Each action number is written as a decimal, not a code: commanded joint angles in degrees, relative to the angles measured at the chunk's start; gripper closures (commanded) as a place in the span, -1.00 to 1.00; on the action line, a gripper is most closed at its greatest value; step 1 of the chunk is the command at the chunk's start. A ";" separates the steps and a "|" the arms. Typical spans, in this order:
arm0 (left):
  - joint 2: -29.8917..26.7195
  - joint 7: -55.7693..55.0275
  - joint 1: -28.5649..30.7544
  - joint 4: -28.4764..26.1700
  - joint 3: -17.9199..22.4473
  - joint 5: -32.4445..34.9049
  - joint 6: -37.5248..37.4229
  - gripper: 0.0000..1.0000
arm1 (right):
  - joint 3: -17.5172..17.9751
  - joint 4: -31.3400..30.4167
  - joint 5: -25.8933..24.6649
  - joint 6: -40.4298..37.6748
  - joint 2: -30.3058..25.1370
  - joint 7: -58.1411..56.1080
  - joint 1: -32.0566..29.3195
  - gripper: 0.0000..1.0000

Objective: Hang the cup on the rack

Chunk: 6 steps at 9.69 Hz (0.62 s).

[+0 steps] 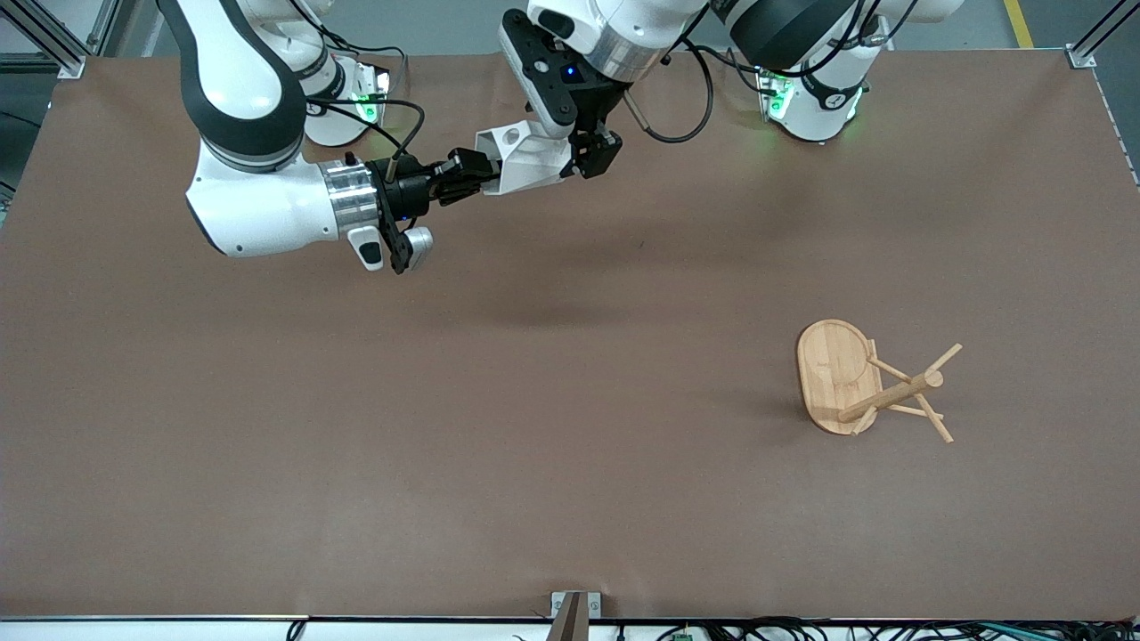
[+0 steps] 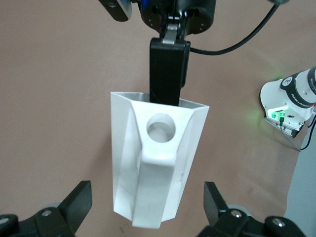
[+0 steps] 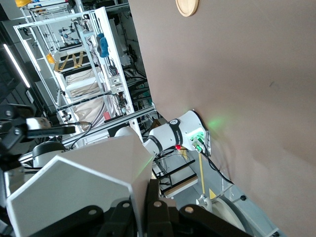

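The white faceted cup [image 1: 525, 160] hangs in the air over the table near the robots' bases, lying sideways. My right gripper [image 1: 470, 181] is shut on its rim; in the right wrist view the cup's wall [image 3: 84, 182] is pinched between that gripper's [image 3: 145, 212] jaws. My left gripper [image 1: 592, 153] is at the cup's base end, open. In the left wrist view the cup [image 2: 158, 158] shows its handle hole, and the left gripper [image 2: 147, 200] has one finger on each side of the base, apart from it. The bamboo rack [image 1: 859, 383] lies tipped on its side toward the left arm's end of the table.
The rack's oval base [image 3: 186, 6] stands on edge, with post and pegs pointing toward the left arm's end of the table. Both robot bases [image 1: 806, 98] stand along the table's edge by the robots. A metal bracket [image 1: 574, 610] sits at the edge nearest the front camera. Brown mat [image 1: 445, 427] covers the table.
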 commanded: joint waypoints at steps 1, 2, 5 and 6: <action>0.33 0.84 0.12 -2.57 -0.15 0.09 0.94 -1.00 | 0.72 -1.30 2.78 0.45 -1.05 -0.90 -0.16 0.99; 0.42 1.11 0.21 -3.27 -0.15 0.09 1.11 -1.00 | 0.99 -1.30 3.31 0.45 -1.14 -0.90 -0.16 0.99; 0.86 1.11 -0.06 -3.71 -0.15 0.09 1.55 -0.99 | 1.78 -1.30 5.33 0.45 -1.31 -0.90 -0.25 0.99; 0.78 1.11 -0.06 -3.89 -0.15 0.09 1.55 -0.78 | 1.78 -1.30 5.33 0.45 -1.66 -0.90 -0.25 0.99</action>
